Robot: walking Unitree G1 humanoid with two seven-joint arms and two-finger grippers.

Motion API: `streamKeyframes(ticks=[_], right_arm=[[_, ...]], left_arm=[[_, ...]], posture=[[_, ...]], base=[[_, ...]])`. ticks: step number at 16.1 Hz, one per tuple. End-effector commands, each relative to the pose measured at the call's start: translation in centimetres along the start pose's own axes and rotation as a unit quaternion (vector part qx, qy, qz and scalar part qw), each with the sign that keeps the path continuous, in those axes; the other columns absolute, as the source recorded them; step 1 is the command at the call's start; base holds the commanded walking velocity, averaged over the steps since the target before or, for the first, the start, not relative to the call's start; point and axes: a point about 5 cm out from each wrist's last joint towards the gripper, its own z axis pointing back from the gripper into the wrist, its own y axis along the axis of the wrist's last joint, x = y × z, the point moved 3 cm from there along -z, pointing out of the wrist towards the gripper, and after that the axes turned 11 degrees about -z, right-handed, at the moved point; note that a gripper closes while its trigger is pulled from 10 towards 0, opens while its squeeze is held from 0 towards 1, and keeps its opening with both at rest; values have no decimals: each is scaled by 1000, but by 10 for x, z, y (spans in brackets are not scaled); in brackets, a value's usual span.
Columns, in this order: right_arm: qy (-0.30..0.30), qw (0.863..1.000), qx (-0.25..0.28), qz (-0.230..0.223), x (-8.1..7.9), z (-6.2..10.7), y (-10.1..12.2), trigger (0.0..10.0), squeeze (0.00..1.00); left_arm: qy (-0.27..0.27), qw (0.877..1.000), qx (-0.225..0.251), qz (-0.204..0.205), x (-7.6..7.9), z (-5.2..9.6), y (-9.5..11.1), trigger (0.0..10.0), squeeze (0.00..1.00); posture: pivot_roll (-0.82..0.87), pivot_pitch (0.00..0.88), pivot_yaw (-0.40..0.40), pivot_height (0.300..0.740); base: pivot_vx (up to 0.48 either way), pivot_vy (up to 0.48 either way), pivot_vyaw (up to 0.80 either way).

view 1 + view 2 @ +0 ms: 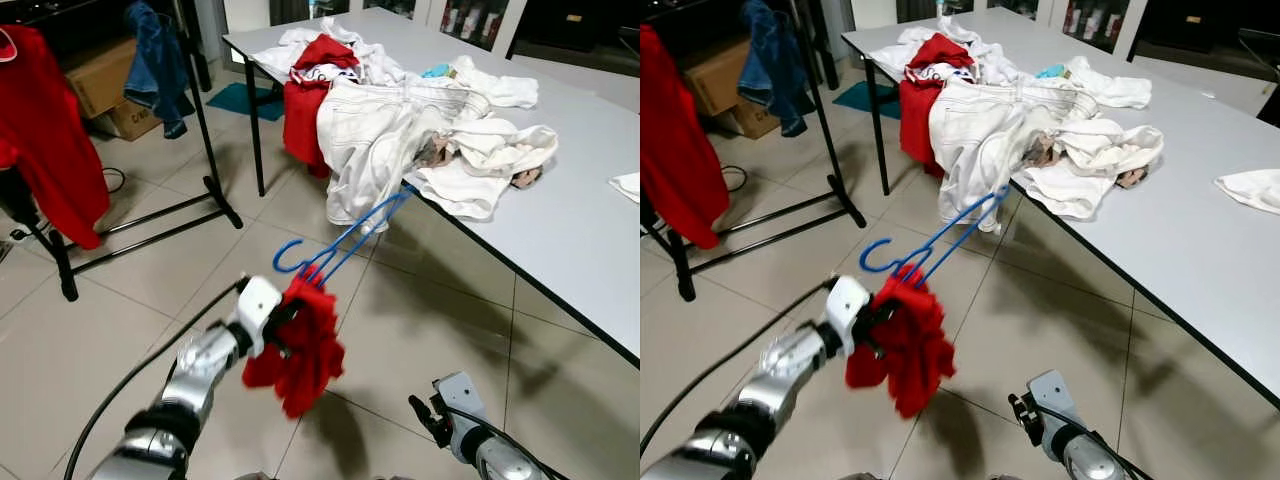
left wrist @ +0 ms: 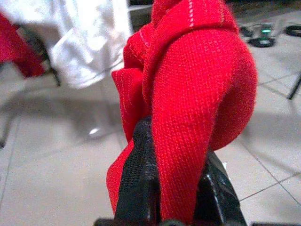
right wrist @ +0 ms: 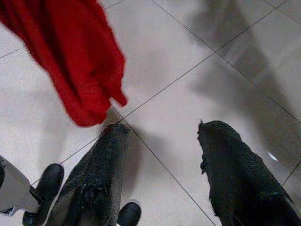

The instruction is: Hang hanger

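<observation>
Left gripper [image 1: 285, 325] is clamped on a bunched red garment [image 1: 300, 350] held out over the tiled floor [image 1: 120, 300], near the table's [image 1: 560, 230] edge. From that bunch a blue hanger [image 1: 335, 245] slants up and away, its far end free in the air in front of the white clothes [image 1: 385, 135] heaped on the table. Pulling back would not drag that heap onto the floor, but the hanger might slip free of the cloth. Right gripper [image 3: 160, 165] hangs low with fingers apart, empty. The rack [image 1: 205, 140] stands far left.

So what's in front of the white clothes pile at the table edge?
The blue hanger is in front of the white clothes pile; its far end is uncovered. Its hook end, with red cloth, is at the left gripper.
</observation>
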Motion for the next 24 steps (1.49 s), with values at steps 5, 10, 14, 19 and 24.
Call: streamKeyframes(ticks=[5, 10, 14, 19, 24], right_arm=[[6, 1000, -13, -2, -2, -1, -3, 10000, 0], [25, 999, -20, -8, -10, -5, -3, 10000, 0], [74, 996, -46, -26, -25, -6, -10, 10000, 0], [130, 989, -53, -44, -38, -9, -6, 10000, 0], [107, 993, -26, -50, -35, -20, 14, 10000, 0]], left_arm=[[-138, 987, 36, -76, -1, -4, 28, 10000, 0], [-163, 978, 44, -126, -29, -7, 52, 10000, 0], [-134, 977, 72, -149, -50, -16, 79, 10000, 0], [-130, 974, 104, -154, -49, -27, 98, 10000, 0], [-127, 972, 132, -145, -43, -40, 114, 10000, 0]], posture=[[-75, 0, 6, 740], [-82, 0, 20, 740], [-89, 0, 27, 740], [-96, 0, 32, 740], [-96, 0, 32, 740]], base=[[0, 0, 0], [0, 0, 0], [0, 0, 0], [0, 0, 0], [0, 0, 0]])
